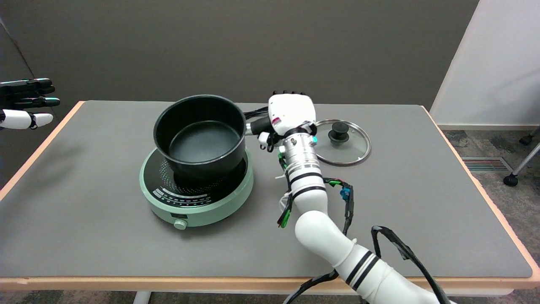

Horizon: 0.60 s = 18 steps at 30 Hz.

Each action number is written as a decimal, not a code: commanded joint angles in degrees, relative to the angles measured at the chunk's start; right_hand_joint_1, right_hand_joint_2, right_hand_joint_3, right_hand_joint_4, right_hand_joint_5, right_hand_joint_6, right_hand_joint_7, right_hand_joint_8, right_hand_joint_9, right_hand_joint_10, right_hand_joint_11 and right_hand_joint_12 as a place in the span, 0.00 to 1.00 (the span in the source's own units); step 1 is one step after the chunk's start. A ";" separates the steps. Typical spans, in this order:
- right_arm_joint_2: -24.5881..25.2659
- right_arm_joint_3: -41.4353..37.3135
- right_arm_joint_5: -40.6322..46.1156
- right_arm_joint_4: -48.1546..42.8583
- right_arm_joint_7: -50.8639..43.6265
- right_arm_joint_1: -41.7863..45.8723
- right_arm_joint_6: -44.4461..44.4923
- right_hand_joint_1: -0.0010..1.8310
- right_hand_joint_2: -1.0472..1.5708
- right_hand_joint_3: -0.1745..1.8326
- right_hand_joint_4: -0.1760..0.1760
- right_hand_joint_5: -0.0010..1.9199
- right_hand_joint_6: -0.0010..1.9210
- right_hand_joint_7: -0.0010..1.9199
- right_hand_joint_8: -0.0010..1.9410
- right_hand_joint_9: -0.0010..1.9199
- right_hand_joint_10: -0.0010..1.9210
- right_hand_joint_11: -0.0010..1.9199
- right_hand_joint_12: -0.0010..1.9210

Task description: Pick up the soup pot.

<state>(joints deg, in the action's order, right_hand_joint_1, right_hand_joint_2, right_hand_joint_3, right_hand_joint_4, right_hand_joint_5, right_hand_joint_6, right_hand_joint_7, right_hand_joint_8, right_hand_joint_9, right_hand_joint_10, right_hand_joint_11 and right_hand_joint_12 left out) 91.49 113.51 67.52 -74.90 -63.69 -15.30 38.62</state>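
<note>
Head view, right hand [291, 113] gripping soup pot [200, 134] handle, cooker [196, 195] panel markings unreadable

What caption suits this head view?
Robot hand grips the black soup pot by its handle on a green cooker.

Lab, partition wall [489, 59], wheeled stand [521, 164]

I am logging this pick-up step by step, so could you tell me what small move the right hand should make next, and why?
Probably a short, straight lift. The right hand appears wrapped around the handle of the pot, which seems tilted, its base still on or barely off the green cooker. Rising vertically would clear the cooker and avoid the glass lid lying beside the hand.
</note>
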 commanded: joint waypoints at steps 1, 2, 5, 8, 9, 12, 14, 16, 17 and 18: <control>-12.30 -2.85 13.83 -11.61 -0.18 1.55 -3.29 0.54 0.74 0.50 0.28 0.77 0.77 0.77 0.76 0.77 0.77 0.77 0.77; -13.27 -3.38 15.10 -12.22 -0.18 1.71 -3.64 0.54 0.73 0.50 0.28 0.77 0.77 0.77 0.76 0.77 0.77 0.77 0.77; -16.94 -6.18 20.18 -13.76 -0.18 2.87 -5.47 0.55 0.73 0.51 0.28 0.77 0.77 0.77 0.76 0.77 0.77 0.77 0.77; -20.15 -9.36 24.20 -14.68 -0.18 4.91 -7.44 0.55 0.73 0.51 0.28 0.77 0.77 0.77 0.76 0.77 0.77 0.77 0.77; -21.03 -10.45 25.56 -15.09 -0.18 5.88 -8.13 0.55 0.73 0.51 0.28 0.77 0.77 0.77 0.76 0.77 0.77 0.77 0.77; -23.43 -14.43 28.15 -16.47 -0.18 8.95 -10.03 0.55 0.73 0.51 0.28 0.77 0.77 0.77 0.76 0.77 0.77 0.77 0.77; -24.35 -17.46 28.88 -17.57 -0.12 11.44 -11.31 0.55 0.73 0.51 0.28 0.77 0.77 0.77 0.76 0.77 0.77 0.77 0.77; -24.90 -21.21 29.23 -18.94 0.12 14.56 -13.26 0.55 0.73 0.51 0.28 0.77 0.77 0.77 0.76 0.77 0.77 0.77 0.77; -24.96 -23.16 29.39 -19.46 0.20 16.07 -14.42 0.55 0.73 0.51 0.28 0.77 0.77 0.77 0.76 0.77 0.77 0.77 0.77; -24.92 -25.19 29.43 -20.20 0.22 17.93 -15.87 0.55 0.73 0.51 0.28 0.77 0.77 0.77 0.76 0.77 0.77 0.77 0.77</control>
<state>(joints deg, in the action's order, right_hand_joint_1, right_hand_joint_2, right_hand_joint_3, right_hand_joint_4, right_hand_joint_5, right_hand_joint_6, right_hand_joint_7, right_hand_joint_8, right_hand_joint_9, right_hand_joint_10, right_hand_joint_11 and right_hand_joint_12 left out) 77.72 106.71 84.02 -85.38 -63.79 -11.36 33.77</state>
